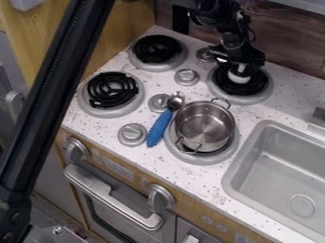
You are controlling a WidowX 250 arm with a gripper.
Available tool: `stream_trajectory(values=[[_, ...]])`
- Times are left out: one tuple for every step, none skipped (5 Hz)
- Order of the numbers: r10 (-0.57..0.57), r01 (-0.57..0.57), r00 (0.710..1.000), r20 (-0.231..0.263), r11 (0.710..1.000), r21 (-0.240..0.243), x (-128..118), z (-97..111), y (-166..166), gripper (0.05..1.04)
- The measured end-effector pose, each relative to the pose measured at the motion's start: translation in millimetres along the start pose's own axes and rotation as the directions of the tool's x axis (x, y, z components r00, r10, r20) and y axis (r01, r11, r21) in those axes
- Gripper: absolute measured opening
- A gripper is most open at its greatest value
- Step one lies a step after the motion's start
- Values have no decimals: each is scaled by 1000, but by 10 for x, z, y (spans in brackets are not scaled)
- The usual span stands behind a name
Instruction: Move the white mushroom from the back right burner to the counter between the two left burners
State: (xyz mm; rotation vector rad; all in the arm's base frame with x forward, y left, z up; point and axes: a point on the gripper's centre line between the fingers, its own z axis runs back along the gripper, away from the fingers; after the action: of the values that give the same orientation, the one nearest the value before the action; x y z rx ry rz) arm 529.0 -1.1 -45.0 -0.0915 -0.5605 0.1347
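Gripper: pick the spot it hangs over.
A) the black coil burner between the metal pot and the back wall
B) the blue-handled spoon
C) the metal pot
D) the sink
A: the gripper hangs right over the black coil burner, with the metal pot nearer the camera, on another burner.

The black robot arm (pixel 222 21) comes down from the top of the view. Its gripper (pixel 240 67) hangs over the counter (pixel 282 105), pointing down near the back edge.
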Motion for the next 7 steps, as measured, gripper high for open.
stream_trajectory(values=[[-5,5,1000,0,1000,8,-1,-22,0,682],[-19,19,1000,11,1000,4,34,-38,-49,410],[-19,18,1000,9,1000,3,43,-28,-68,231],[-7,6,1000,25,1000,6,23,-18,-29,217],[36,-37,999,20,998,60,-21,159,181,217],[109,-108,994,-1,987,119,-129,265,624,217],[193,-189,981,-12,970,156,-173,341,997,217]])
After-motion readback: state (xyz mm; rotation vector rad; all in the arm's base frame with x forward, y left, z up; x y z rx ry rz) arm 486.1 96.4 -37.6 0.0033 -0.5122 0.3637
